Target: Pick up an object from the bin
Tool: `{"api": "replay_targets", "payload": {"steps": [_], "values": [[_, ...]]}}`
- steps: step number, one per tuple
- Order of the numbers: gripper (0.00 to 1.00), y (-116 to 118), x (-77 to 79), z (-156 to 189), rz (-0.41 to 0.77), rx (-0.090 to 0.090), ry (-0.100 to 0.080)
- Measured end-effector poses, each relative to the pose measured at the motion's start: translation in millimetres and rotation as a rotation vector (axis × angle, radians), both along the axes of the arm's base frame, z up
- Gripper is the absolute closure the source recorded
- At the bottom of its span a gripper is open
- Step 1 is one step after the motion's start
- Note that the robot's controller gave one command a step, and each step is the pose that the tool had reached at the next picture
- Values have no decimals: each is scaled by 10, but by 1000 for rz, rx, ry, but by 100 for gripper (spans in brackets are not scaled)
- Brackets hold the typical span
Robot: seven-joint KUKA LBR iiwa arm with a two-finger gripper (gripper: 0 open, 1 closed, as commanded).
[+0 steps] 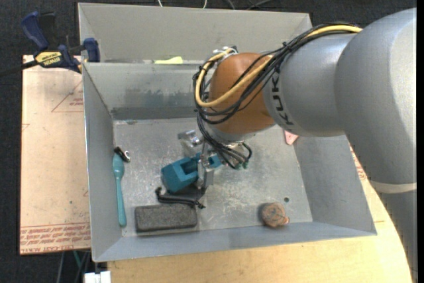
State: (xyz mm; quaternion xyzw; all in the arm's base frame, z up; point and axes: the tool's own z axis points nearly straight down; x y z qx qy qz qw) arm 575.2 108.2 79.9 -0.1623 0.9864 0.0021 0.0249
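My gripper hangs low in the middle of the bin, under the orange wrist cover. Its fingers are against the right side of a teal blocky plastic object that sits on the bin floor. A thin black piece lies just below the teal object. In front of that rests a dark grey rectangular sponge block.
A teal plastic spoon lies along the left wall, with a small black bit near its bowl. A brown stone-like lump sits at the front right. A pink scrap rests against the right wall. The arm covers the back part of the bin's right half.
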Motion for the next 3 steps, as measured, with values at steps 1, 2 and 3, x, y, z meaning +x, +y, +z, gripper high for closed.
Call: {"api": "replay_targets", "payload": {"steps": [1, 2, 3], "values": [[100, 1, -49, 984, 28, -1, 4], [100, 1, -49, 984, 28, -1, 4], [100, 10, -11, 1603, 60, -4, 10]]}}
